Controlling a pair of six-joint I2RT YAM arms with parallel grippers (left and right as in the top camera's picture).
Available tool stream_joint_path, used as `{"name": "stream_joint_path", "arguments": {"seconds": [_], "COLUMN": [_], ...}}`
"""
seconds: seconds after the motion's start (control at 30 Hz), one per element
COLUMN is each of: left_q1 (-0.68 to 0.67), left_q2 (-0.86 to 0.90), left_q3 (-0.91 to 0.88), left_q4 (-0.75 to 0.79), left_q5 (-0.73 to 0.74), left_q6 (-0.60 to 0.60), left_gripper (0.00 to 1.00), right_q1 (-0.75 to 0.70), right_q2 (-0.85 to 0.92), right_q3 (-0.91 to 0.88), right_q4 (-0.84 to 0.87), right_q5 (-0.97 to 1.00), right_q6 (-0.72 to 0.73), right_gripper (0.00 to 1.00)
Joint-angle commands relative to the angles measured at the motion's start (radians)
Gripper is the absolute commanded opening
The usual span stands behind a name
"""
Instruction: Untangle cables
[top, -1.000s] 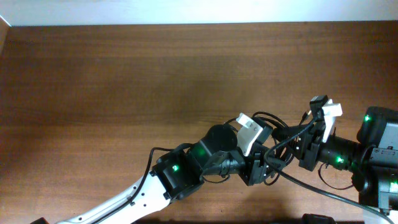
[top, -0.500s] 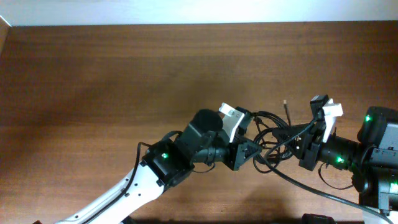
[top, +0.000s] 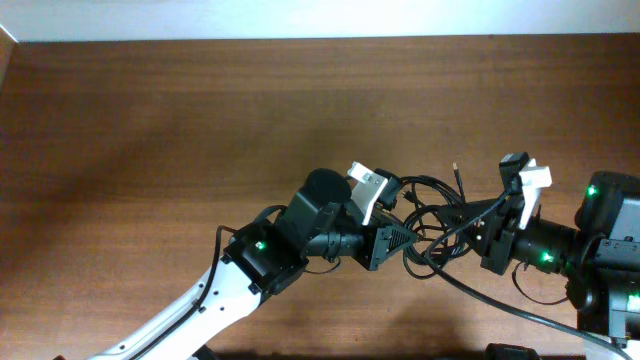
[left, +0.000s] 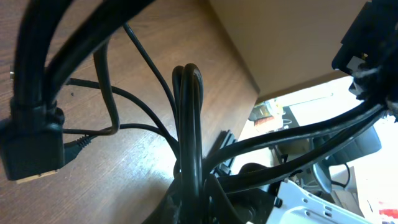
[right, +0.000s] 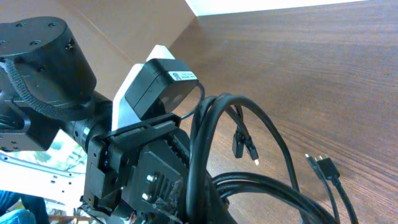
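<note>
The black cables (top: 437, 212) hang in a tangled bunch between my two grippers, right of the table's middle. My left gripper (top: 397, 241) is shut on a doubled loop of cable (left: 187, 118), which rises straight out of its jaws (left: 189, 200). My right gripper (top: 479, 233) is shut on the other side of the bunch (right: 206, 140), at the bottom of its view (right: 209, 206). A thin plug end (top: 456, 169) sticks out toward the far side. Small plugs dangle free in the right wrist view (right: 246, 147), with another nearby (right: 323, 165). A wide flat connector (left: 30, 152) hangs at the left.
The brown wooden table (top: 200, 120) stretches to the left and the far side. The left arm's black and white body (top: 300, 240) reaches in from the bottom left. The right arm (top: 600, 240) sits at the right edge. The left gripper's housing fills the left part of the right wrist view (right: 146, 165).
My left gripper has moved left and slightly away from the right one, drawing the bunch out. A thin plug end has come free on the far side. The right arm has stayed still.
</note>
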Motion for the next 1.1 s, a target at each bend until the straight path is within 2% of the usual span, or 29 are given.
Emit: {"name": "stream_joint_path", "arguments": {"seconds": [0.0,0.07,0.13,0.33,0.43,0.5,0.57,0.7,0.8,0.83,0.93,1.0,1.07], "left_q1": [0.015,0.015,0.015,0.067,0.129,0.18,0.214,0.23,0.23,0.23,0.23,0.23,0.23], "left_q2": [0.005,0.005,0.005,0.005,0.005,0.005,0.005,0.005,0.005,0.005,0.005,0.005,0.005], "left_q3": [0.007,0.007,0.007,0.007,0.007,0.007,0.007,0.007,0.007,0.007,0.007,0.007,0.007], "left_q4": [0.021,0.097,0.164,0.169,0.078,-0.084,-0.167,-0.229,-0.266,-0.296,-0.478,-0.568,-0.608], "left_q5": [0.082,0.255,0.363,0.363,0.254,0.099,0.089,0.034,0.013,-0.025,-0.283,-0.399,-0.454], "left_q6": [0.057,0.165,0.211,0.2,0.123,0.056,0.058,0.068,0.14,0.151,0.152,0.151,0.151], "left_gripper": [0.0,0.0,0.0,0.0,0.0,0.0,0.0,0.0,0.0,0.0,0.0,0.0,0.0], "right_q1": [0.0,0.0,0.0,0.0,0.0,0.0,0.0,0.0,0.0,0.0,0.0,0.0,0.0], "right_q2": [-0.019,-0.019,-0.019,-0.019,-0.019,-0.019,-0.019,-0.019,-0.019,-0.019,-0.019,-0.019,-0.019], "right_q3": [0.016,0.016,0.016,0.016,0.016,0.016,0.016,0.016,0.016,0.016,0.016,0.016,0.016], "right_q4": [0.0,0.0,0.0,-0.001,-0.001,-0.001,-0.001,-0.001,-0.001,-0.001,-0.002,-0.001,-0.001], "right_q5": [-0.04,-0.04,-0.04,-0.04,-0.04,-0.04,-0.04,-0.04,-0.04,-0.04,-0.04,-0.04,-0.04], "right_q6": [-0.011,-0.011,-0.011,-0.011,-0.01,-0.01,-0.01,-0.006,-0.006,-0.006,-0.006,-0.006,-0.006], "right_gripper": [0.04,0.04,0.04,0.04,0.04,0.04,0.04,0.04,0.04,0.04,0.04,0.04,0.04]}}
